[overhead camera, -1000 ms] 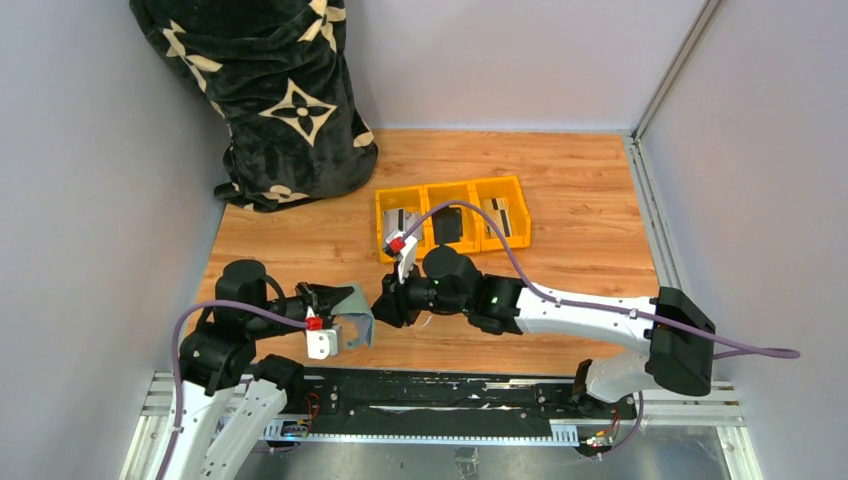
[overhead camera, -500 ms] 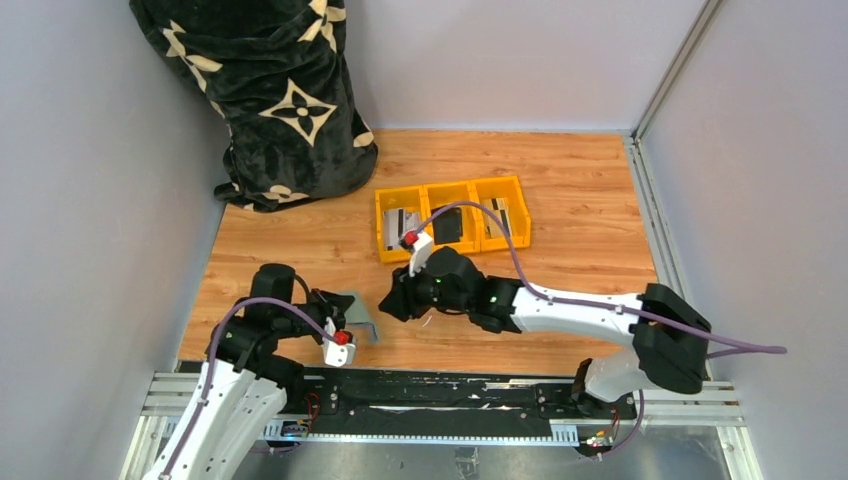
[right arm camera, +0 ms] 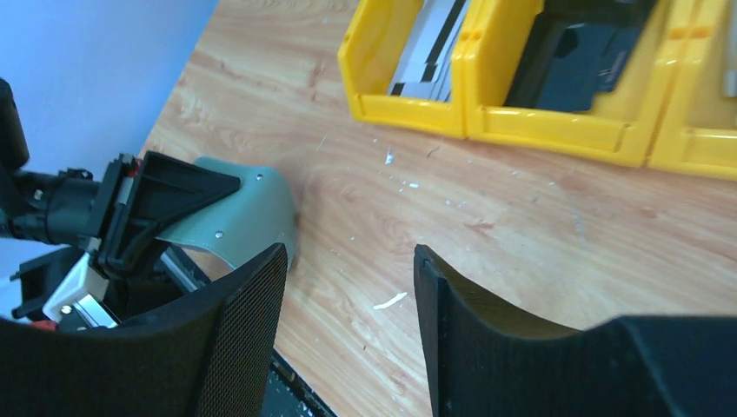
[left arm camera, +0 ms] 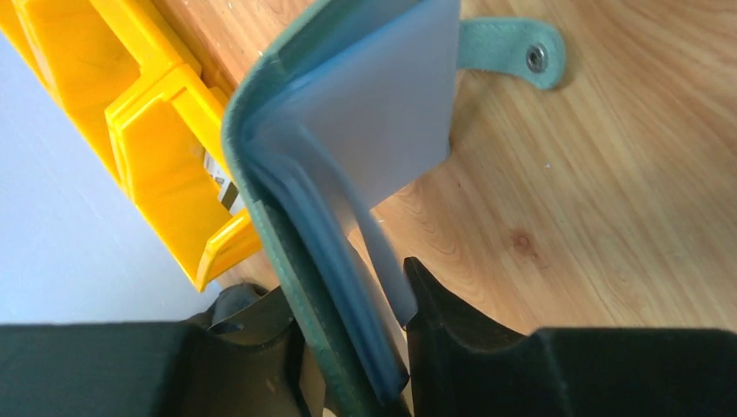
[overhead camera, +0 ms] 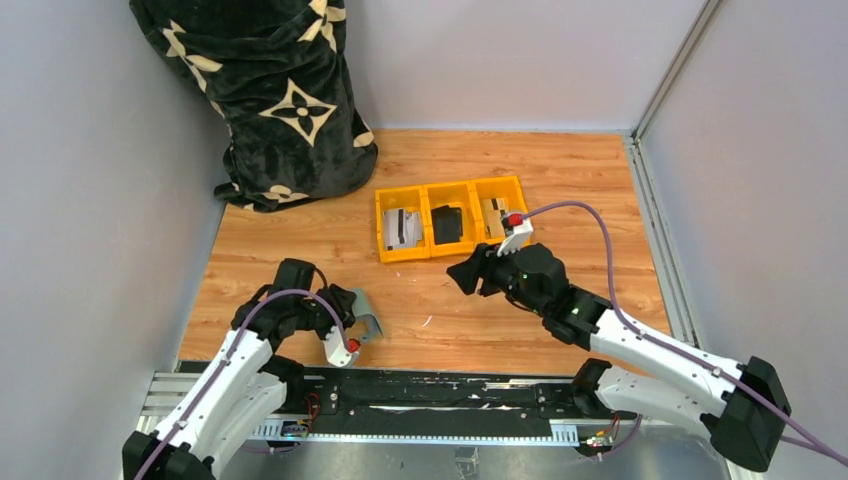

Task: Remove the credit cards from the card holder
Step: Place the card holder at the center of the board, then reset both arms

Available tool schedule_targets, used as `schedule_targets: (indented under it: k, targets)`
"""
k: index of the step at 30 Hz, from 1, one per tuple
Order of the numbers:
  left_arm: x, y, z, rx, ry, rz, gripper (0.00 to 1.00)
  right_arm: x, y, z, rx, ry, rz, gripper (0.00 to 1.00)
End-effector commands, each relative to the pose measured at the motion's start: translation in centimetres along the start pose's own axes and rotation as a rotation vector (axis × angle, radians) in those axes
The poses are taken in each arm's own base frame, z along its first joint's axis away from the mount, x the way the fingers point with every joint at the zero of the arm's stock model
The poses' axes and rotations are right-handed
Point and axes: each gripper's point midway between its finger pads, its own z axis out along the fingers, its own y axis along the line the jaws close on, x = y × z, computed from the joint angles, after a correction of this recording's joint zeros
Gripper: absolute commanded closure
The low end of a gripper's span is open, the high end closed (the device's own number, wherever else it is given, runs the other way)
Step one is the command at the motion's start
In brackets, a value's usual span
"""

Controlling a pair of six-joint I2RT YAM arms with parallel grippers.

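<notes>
The sage-green card holder (overhead camera: 366, 312) stands on edge near the table's front, lying open with its snap tab (left arm camera: 513, 56) on the wood. My left gripper (left arm camera: 348, 287) is opening around its lower end: the cover presses one finger and the clear sleeves (left arm camera: 382, 130) touch the other. Whether the sleeves hold cards I cannot tell. Striped credit cards (overhead camera: 403, 225) lie in the yellow tray's (overhead camera: 455, 251) left bin, with more in the right bin (overhead camera: 494, 213). My right gripper (overhead camera: 466, 272) hovers open and empty in front of the tray, well right of the holder (right arm camera: 248, 213).
A black block-like item (overhead camera: 447, 224) fills the tray's middle bin. A black blanket with cream patterns (overhead camera: 270, 90) is heaped in the back left corner. Grey walls close in three sides. A metal rail (overhead camera: 430, 390) runs along the near edge.
My right gripper has pulled away from the card holder, moving right and back toward the tray with its jaws wider. My left arm has brought the holder down toward the table.
</notes>
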Motion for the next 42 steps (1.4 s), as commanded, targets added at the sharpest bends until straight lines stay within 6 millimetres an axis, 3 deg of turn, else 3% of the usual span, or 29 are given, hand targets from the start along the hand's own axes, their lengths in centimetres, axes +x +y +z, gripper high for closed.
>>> schedule_targets:
  k: [1, 4, 8, 12, 17, 19, 21, 23, 24, 29, 35, 39, 42]
  targets:
    - [1.2, 1.2, 1.2, -0.045, 0.044, 0.031, 0.64, -0.1, -3.1, -0.9, 0.105, -0.011, 0.001, 0.40]
    - [0.8, 2.8, 2.2, -0.094, 0.046, -0.015, 0.62, -0.2, -3.5, -1.2, 0.107, -0.018, 0.015, 0.40]
    - [-1.2, 4.9, 3.3, -0.143, -0.021, -0.090, 0.48, -0.2, -3.8, -1.5, 0.115, -0.020, 0.022, 0.39]
    - [-3.1, 4.1, 3.8, -0.023, -0.084, -0.173, 0.33, -0.8, -4.2, -2.2, 0.129, -0.035, 0.018, 0.38]
    - [-4.9, 1.4, 2.4, 0.151, -0.149, -0.178, 0.38, -2.0, -5.4, -3.2, 0.170, -0.060, 0.016, 0.37]
    - [-4.7, 0.7, 2.0, 0.202, -0.129, -0.196, 0.38, -2.6, -5.8, -3.5, 0.183, -0.075, 0.024, 0.37]
    - [-3.8, 1.3, 1.6, 0.196, -0.073, -0.243, 0.32, -3.2, -6.3, -3.8, 0.200, -0.090, 0.028, 0.35]
    - [-2.6, 2.4, 1.0, 0.159, 0.002, -0.351, 0.05, -3.7, -7.0, -4.1, 0.229, -0.098, 0.013, 0.31]
    - [-2.0, 3.3, 0.6, 0.122, 0.047, -0.429, 0.01, -4.0, -7.6, -4.3, 0.254, -0.099, 0.003, 0.29]
    - [2.0, 6.3, -2.7, -0.042, 0.185, -0.855, 0.00, -5.7, -11.6, -5.7, 0.440, -0.121, -0.054, 0.19]
    - [7.8, 4.9, -7.2, -0.219, 0.321, -1.332, 0.00, -6.7, -18.2, -9.6, 0.751, -0.213, -0.052, 0.18]
    - [11.1, 3.6, -8.7, -0.383, 0.296, -1.575, 0.00, -6.9, -21.6, -12.3, 0.909, -0.269, -0.022, 0.17]
    - [13.5, 3.0, -8.8, -0.561, 0.246, -1.699, 0.00, -7.2, -24.1, -14.9, 1.066, -0.351, -0.040, 0.16]
